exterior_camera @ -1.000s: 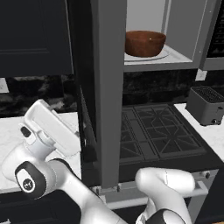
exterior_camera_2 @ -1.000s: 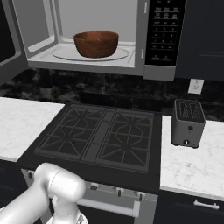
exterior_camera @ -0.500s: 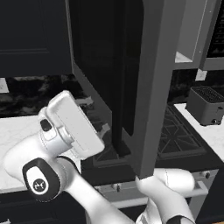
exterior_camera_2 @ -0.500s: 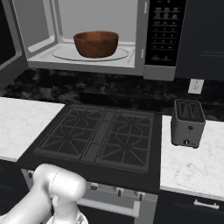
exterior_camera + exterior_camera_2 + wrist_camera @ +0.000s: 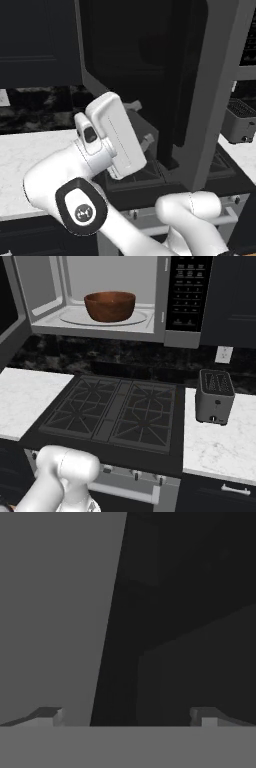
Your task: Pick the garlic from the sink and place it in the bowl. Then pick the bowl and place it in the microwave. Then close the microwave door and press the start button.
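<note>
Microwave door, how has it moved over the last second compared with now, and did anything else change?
The microwave door has swung further toward shut, so in the left base view it now covers the bowl it left visible a second ago. The arm pushing beside it has risen and moved right. The claw stays open, holding nothing. The bowl stays on the turntable in the microwave; toaster and stove are unchanged.
</note>
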Motion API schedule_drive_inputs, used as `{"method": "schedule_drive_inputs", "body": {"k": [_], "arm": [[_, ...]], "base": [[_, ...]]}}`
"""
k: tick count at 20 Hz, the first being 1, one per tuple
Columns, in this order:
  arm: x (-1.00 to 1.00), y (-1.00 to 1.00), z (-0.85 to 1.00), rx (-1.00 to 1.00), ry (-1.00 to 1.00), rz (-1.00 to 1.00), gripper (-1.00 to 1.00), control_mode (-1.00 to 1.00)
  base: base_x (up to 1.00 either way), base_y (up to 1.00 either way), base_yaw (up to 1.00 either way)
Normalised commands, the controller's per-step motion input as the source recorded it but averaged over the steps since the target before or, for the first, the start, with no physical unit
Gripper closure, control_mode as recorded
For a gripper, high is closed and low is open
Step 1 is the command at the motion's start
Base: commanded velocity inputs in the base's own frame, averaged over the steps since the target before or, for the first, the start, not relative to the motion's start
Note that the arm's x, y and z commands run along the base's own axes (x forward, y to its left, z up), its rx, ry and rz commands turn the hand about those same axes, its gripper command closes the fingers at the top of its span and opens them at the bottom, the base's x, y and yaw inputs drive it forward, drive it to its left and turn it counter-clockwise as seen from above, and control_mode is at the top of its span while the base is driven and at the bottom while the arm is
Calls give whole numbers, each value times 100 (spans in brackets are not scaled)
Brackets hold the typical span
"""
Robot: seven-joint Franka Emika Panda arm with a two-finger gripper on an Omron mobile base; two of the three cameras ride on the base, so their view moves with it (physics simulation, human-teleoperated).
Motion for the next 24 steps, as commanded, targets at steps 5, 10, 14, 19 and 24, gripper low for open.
{"method": "schedule_drive_inputs", "body": {"k": [5,10,14,19,24], "arm": [[10,-71,0,6,5,28,-100,-100],[54,-72,1,9,10,31,-100,-100],[71,-73,3,10,8,40,-100,-100],[70,-64,2,12,4,48,-100,-100],[73,-54,0,12,5,51,-100,-100]], "base": [[0,0,0],[0,0,0],[0,0,0],[0,0,0],[0,0,0]]}}
